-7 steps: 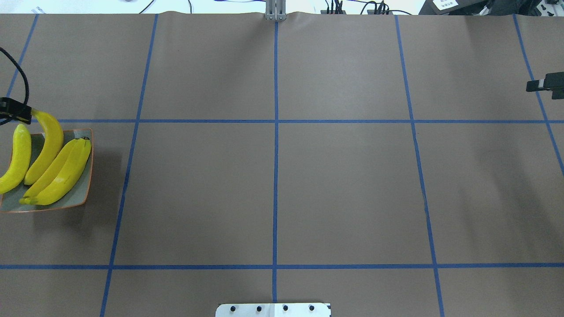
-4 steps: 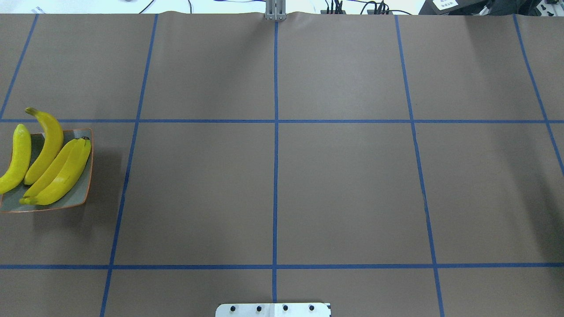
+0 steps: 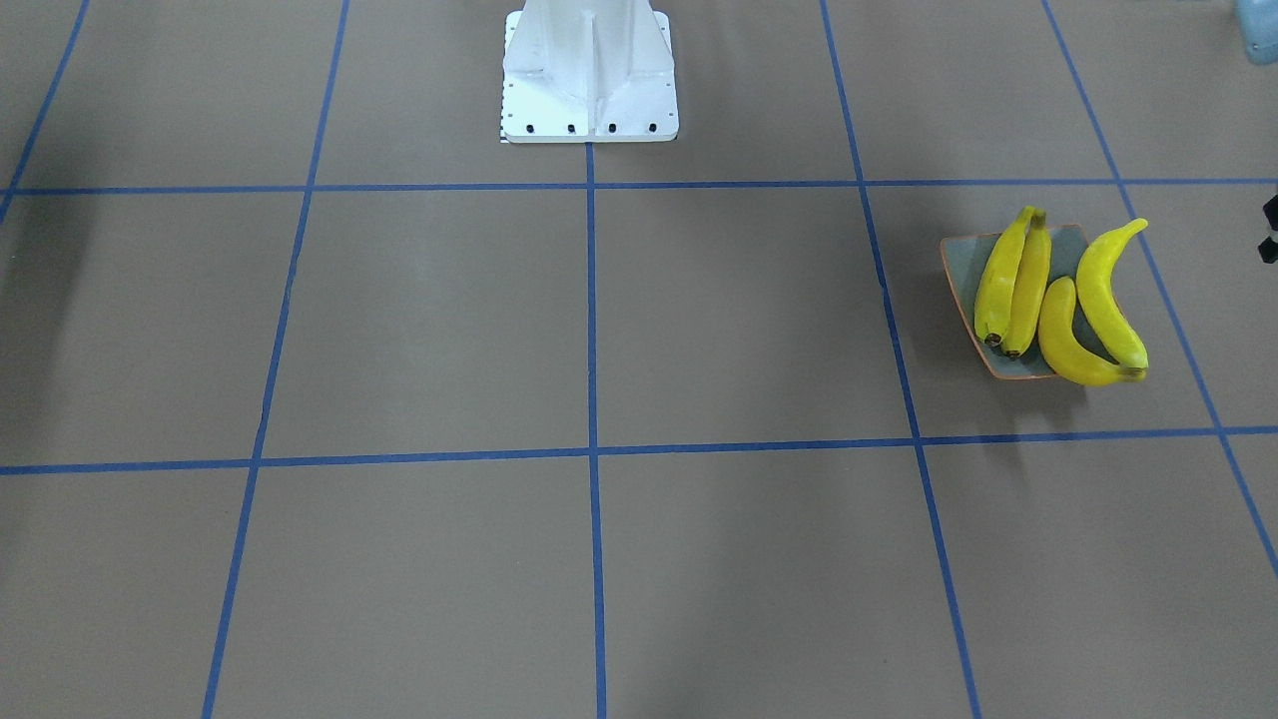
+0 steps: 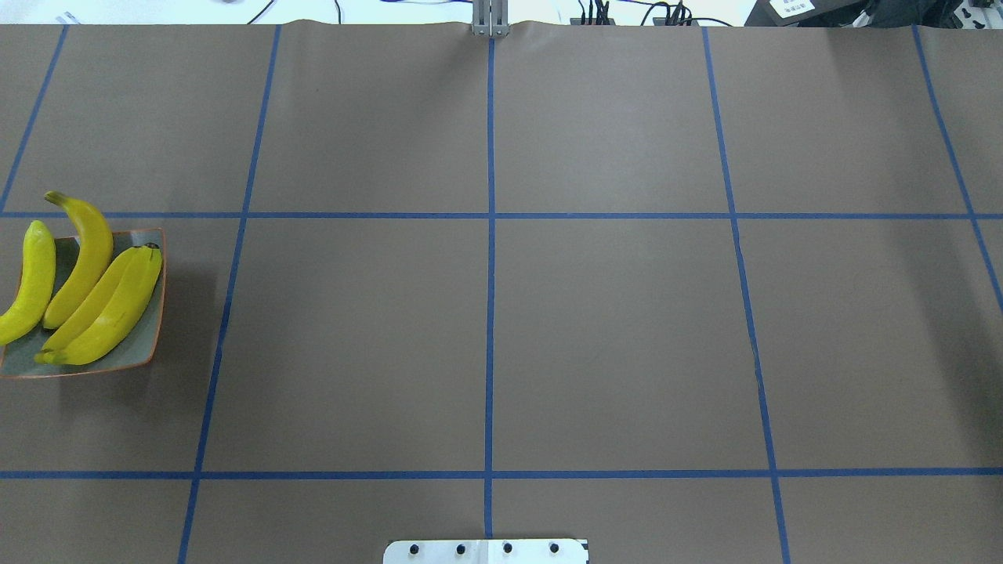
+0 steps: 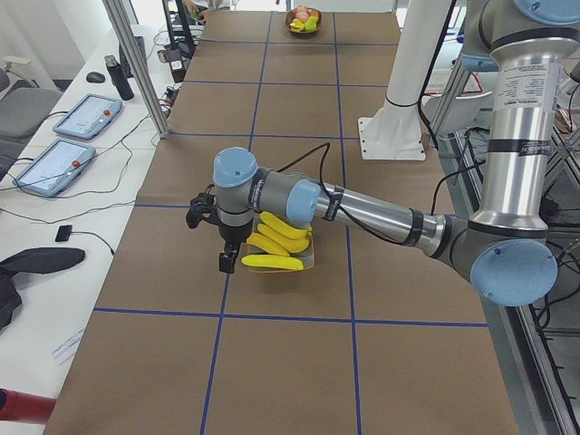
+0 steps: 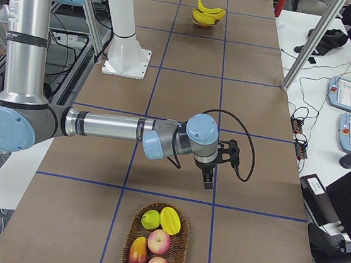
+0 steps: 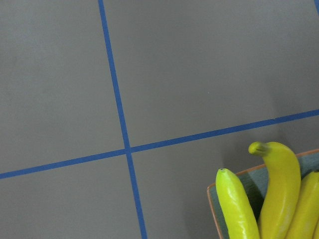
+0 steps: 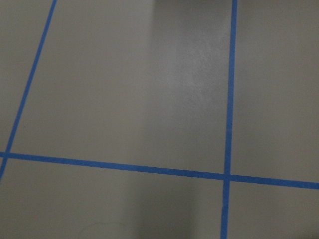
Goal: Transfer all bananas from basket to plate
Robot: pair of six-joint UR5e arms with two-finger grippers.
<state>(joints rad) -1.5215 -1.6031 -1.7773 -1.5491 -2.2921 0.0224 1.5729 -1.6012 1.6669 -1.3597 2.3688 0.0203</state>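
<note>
Four yellow bananas [image 4: 78,270] lie on the square grey-green plate [image 4: 145,348] at the table's left end, two of them overhanging its rim. They also show in the front view [image 3: 1058,300] and the left wrist view [image 7: 279,189]. My left gripper [image 5: 225,263] hangs just beyond the plate [image 5: 313,261] on its outer side and holds nothing I can see; I cannot tell whether it is open or shut. My right gripper [image 6: 208,183] hovers over bare table just beyond the wicker basket [image 6: 131,241]; its state is also unclear.
The basket holds apples, a green fruit and other yellow and red fruit [image 6: 158,241]; I see no banana in it. The robot's white base [image 3: 589,75] stands at the table's near middle. Blue tape lines cross the brown table cover.
Both grippers, seen at the left and right edges of the overhead view a second ago, have moved outward out of that view. The bananas and plate have not moved.
</note>
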